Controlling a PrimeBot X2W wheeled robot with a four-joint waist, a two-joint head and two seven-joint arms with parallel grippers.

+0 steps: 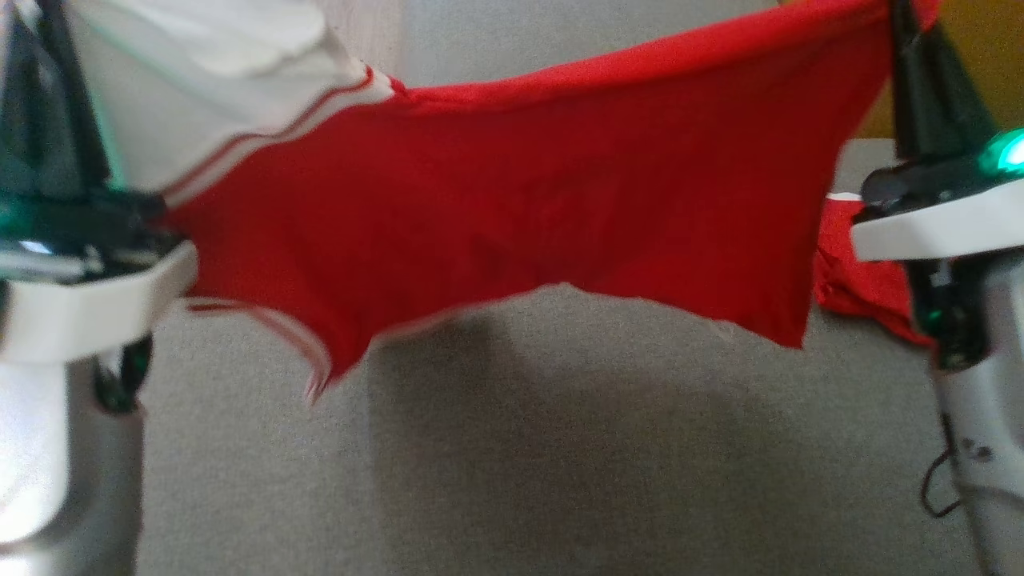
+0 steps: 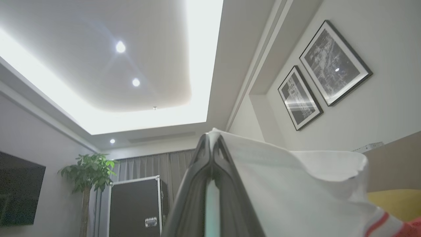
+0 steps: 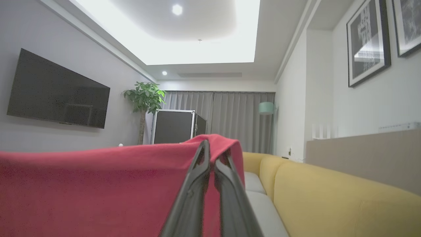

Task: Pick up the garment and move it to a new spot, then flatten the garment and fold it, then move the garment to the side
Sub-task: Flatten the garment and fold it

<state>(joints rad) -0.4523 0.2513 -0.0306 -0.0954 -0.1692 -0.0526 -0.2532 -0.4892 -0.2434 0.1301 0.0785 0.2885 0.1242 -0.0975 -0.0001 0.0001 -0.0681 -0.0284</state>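
As left claw (image 2: 213,142), right claw (image 3: 212,149) pinch, garment (image 1: 560,200) hangs.

Living room, white walls. Tray ceiling (image 3: 197,19) with bright cove light around the recess, plus small round downlights (image 2: 120,46). Dark flat TV (image 3: 57,90) mounted on grey wall. Leafy potted plant (image 3: 144,97) in corner, just beside black flight case (image 3: 174,126) with metal edging. Grey curtains (image 3: 240,115) closed across far wall, teal lamp shade (image 3: 266,107) in front of them. Yellow sofa (image 3: 329,197) with pale grey seat cushions (image 3: 263,210); beige ledge (image 3: 361,158) behind it. Two black-framed monochrome prints (image 2: 334,62) on wall above. Grey fabric surface (image 1: 520,464) in head view, shadowed mid-frame.
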